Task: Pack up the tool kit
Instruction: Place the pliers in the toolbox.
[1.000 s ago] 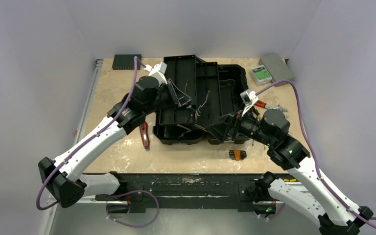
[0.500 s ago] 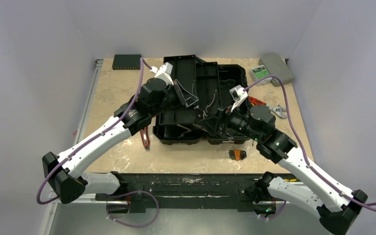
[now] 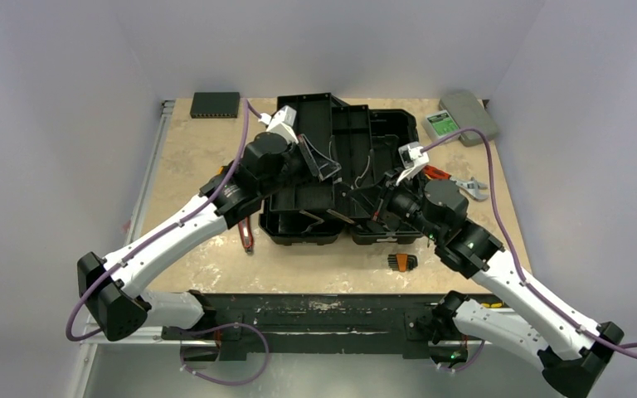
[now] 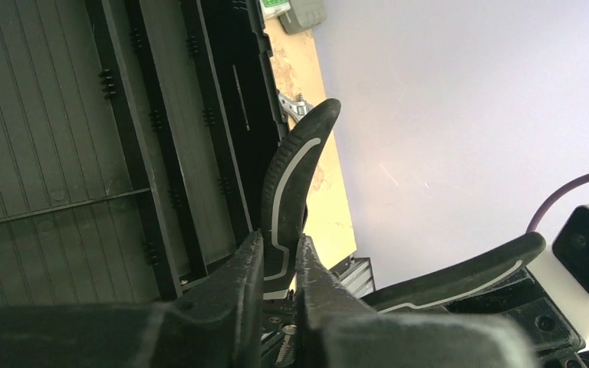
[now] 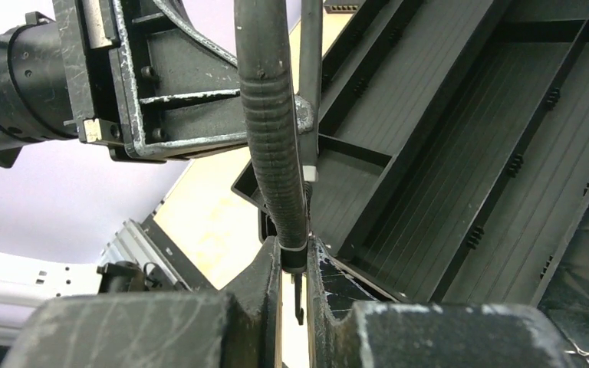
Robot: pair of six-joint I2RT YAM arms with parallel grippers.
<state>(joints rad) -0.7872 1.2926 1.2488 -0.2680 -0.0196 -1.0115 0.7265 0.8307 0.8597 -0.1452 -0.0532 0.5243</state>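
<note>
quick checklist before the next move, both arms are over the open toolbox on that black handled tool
1. Left gripper clamped on the black-handled tool: ok.
2. Right gripper pinching a black handle of the same tool: ok.
3. Toolbox open beneath both arms: ok.
4. Tool's working end clear of the toolbox walls: cannot tell, it is hidden.
5. Tray floor below the tool bare: ok in the wrist views.
6. All tools packed: not ok. The red-handled tool lies left of the toolbox, the orange-and-black tool in front of it, and a wrench to its right.
</note>
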